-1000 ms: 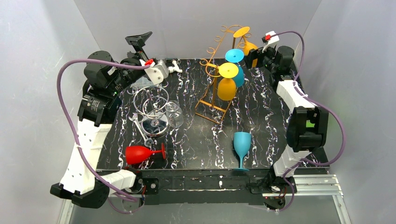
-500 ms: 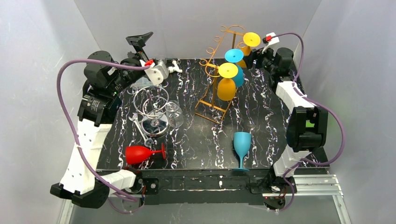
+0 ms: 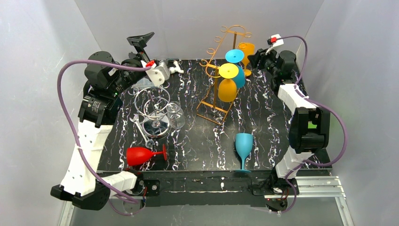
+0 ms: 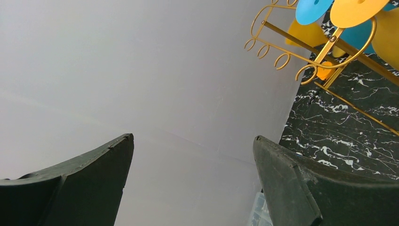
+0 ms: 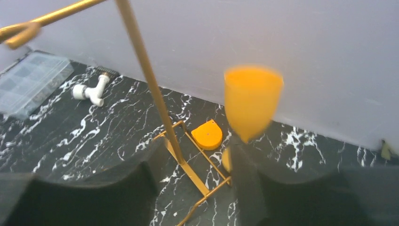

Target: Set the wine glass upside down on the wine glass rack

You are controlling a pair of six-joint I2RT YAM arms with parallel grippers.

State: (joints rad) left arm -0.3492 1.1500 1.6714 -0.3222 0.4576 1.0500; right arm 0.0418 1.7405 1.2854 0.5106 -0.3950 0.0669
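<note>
1. Left tool [image 4: 192,138]: fingers spread wide, nothing between them, pointing at the grey back wall
2. Right tool [image 5: 197,157]: at the far end of the gold wire rack [image 5: 152,80], fingers part-way in; cannot tell if they grip anything
3. Orange wine glass [image 5: 251,101]: blurred, rim up, just beside the rack's far end, above the worktop [image 5: 94,127]
4. Yellow-footed glass [image 3: 228,87] and blue glass [image 3: 234,55] hang bowl-down on the rack

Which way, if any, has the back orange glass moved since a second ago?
Yes. The orange glass sits lower now, below the top curl of the rack.
</note>
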